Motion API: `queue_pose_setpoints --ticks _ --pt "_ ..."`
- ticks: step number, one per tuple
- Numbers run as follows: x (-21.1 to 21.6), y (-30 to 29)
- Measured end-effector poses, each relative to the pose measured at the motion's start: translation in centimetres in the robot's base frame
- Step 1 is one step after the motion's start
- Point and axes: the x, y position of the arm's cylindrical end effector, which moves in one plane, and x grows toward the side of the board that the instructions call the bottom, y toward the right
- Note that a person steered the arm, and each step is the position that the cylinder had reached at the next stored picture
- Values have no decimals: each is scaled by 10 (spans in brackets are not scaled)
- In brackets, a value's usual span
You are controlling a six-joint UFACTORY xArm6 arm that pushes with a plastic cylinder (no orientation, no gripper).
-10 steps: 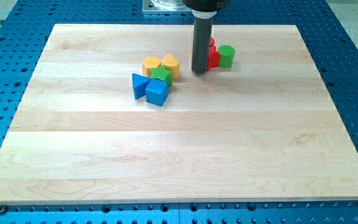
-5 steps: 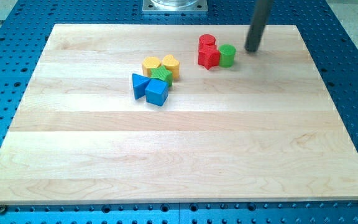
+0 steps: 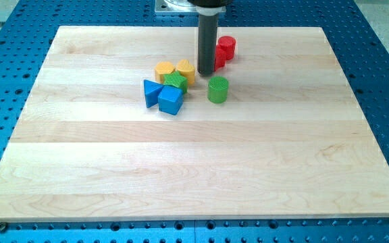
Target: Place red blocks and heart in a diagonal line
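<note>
While my tip (image 3: pixel 205 72) rests near the board's (image 3: pixel 80 175) top edge, with no gripper to open or close, a red cylinder (image 3: pixel 226 47) and a partly hidden red block (image 3: pixel 219 57) lie just right of it, the yellow heart (image 3: pixel 186 69) just left, and a green cylinder (image 3: pixel 217 89) below-right.

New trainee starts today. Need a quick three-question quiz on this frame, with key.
1. True or false: the green cylinder touches the red cylinder.
2. Which block lies nearest my tip: A) blue cube, B) yellow heart, C) blue triangle?
3. What colour is the block that the rod partly hides?

Key: 1 false, they stand apart. 2 B. 3 red.
</note>
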Motion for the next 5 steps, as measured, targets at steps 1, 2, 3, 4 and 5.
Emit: queue_pose_setpoints --ticks 1,2,3,4,5 --pt "-3 0" --pt "17 -14" --pt "24 -13" --pt "26 -33" --pt "39 -36"
